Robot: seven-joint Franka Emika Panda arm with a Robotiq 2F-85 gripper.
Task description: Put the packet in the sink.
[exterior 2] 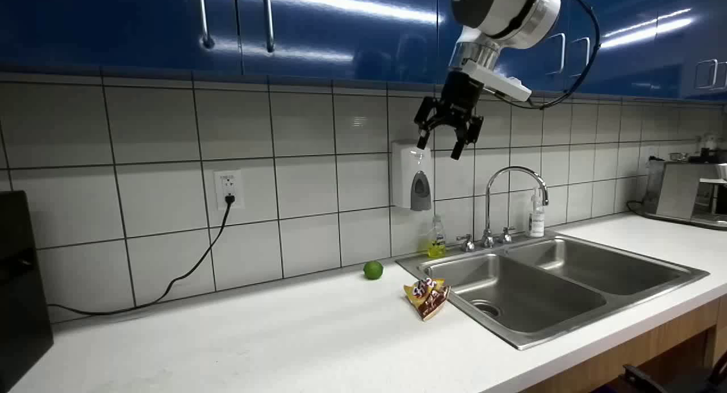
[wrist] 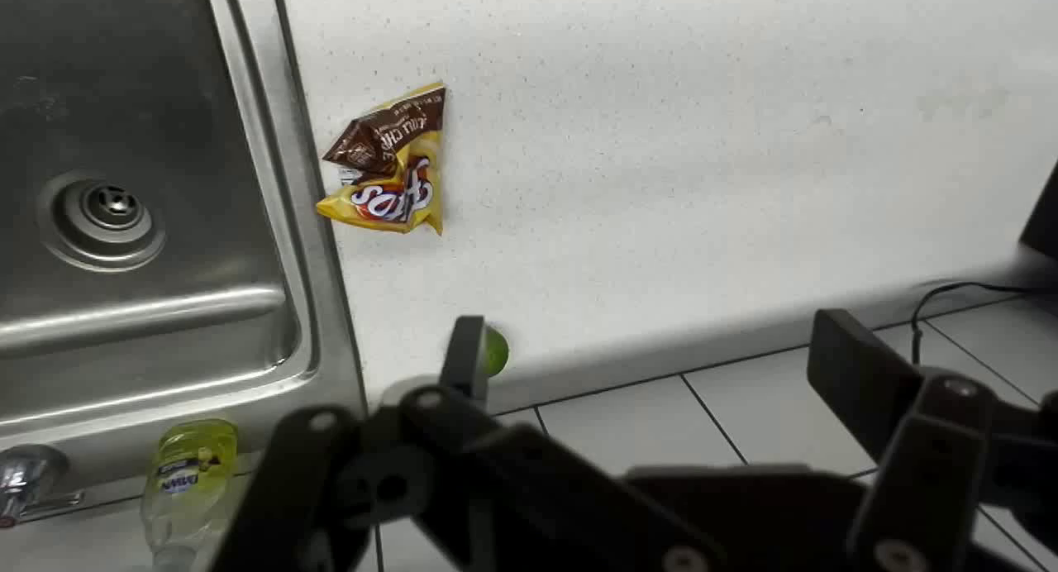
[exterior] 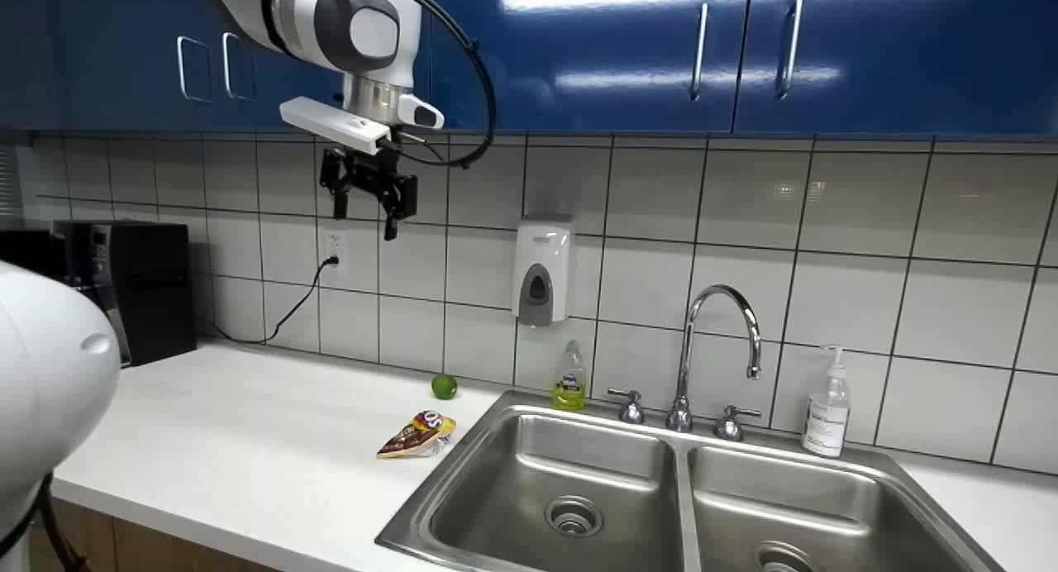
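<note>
Packet (wrist: pixel 393 171), one: brown and yellow, crumpled, laid on the white counter (wrist: pixel 661 159) just beside the rim of the sink (wrist: pixel 331 328); whether the rim is touched cannot be told.

Gripper (exterior: pixel 364 218), one: held raised over the counter, well apart from the packet; its two fingers (wrist: pixel 851 378) are spread wide, and nothing is gripped between them.

Sink fittings: two basins (exterior: pixel 492 510) counted, one drain (exterior: pixel 574 517) to each; one curved tap (exterior: pixel 679 417), flanked by two tap handles (exterior: pixel 631 411).

Lime (exterior 2: pixel 372 270), one: placed on the counter between the packet and the tiled wall (exterior: pixel 645 196).

Soap bottle (exterior: pixel 569 382) and pump bottle (exterior: pixel 826 419), one of each: both stood upright on the back ledge of the sink, the former with yellow liquid, the latter with a white label.

Dispenser (exterior: pixel 542 270), one: fixed to the wall above the soap bottle.

Outlet (exterior 2: pixel 227 184), one, into which one cord (exterior 2: pixel 175 280) is plugged.

Black box (exterior: pixel 157 287), one: stood on the counter, well apart from the packet.

Cupboards (exterior: pixel 579 35), blue: four door handles (exterior: pixel 699 51) counted in an exterior view.
</note>
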